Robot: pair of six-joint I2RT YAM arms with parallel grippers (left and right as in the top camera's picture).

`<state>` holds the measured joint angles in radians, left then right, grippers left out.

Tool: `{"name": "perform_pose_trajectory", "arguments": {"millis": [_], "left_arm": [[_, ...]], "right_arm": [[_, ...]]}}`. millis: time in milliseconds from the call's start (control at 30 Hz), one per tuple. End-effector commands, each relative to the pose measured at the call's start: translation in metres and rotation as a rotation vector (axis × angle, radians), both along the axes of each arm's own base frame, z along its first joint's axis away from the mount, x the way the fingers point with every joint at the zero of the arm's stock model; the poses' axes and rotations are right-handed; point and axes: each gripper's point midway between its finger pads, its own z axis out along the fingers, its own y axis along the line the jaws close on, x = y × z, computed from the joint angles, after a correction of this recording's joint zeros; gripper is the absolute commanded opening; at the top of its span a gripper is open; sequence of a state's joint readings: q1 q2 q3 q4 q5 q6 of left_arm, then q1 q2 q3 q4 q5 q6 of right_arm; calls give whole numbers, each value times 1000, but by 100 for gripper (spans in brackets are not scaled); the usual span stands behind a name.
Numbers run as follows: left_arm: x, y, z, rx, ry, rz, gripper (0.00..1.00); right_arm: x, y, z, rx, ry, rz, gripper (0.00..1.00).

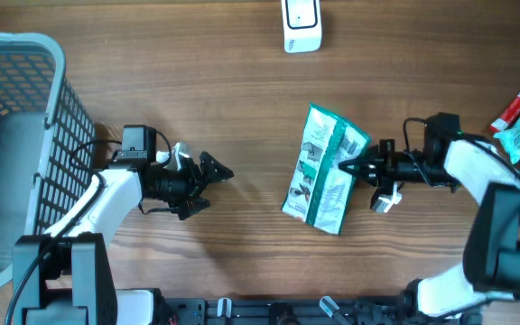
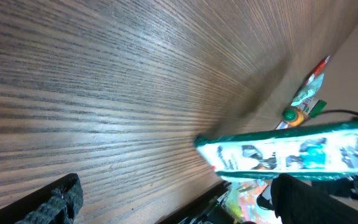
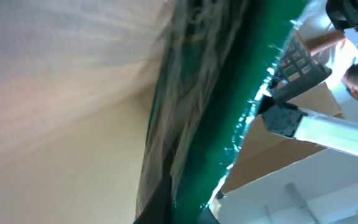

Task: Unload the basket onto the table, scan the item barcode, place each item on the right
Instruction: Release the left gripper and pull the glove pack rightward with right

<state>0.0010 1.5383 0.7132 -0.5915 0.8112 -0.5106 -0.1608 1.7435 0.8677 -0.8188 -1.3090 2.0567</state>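
- One packet (image 1: 325, 169) over the table (image 1: 242, 90), centre-right; long axis runs far-to-near in the overhead view, far end leaning right.
- Right gripper (image 1: 352, 167) pinches its right edge.
- Left gripper (image 1: 219, 188) has its fingers spread wide, well apart from it.
- Left wrist view shows its printed face as a long band; right wrist view shows only green blur.

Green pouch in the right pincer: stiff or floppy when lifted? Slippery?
Probably floppy: the green pouch is thin crinkled film, and the right pincer holds only one edge, so the far end may sag. Likely light: it looks flat edge-on in the left wrist view. Glossy film might slip in a shut grip.
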Motion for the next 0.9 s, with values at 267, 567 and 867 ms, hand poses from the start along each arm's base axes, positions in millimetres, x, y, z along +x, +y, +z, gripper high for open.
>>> {"name": "perform_pose_trajectory", "arguments": {"millis": [267,567,867], "left_arm": [[-2,-1,2,3,-14,-8,100],[-2,-1,2,3,-14,-8,100],[-2,-1,2,3,-14,-8,100]], "right_arm": [[4,-1,-11,0,-12,12,4],[-12,0,-11,-22,-66,68,4],[-36,4,16,17,-24,134,4]]}}
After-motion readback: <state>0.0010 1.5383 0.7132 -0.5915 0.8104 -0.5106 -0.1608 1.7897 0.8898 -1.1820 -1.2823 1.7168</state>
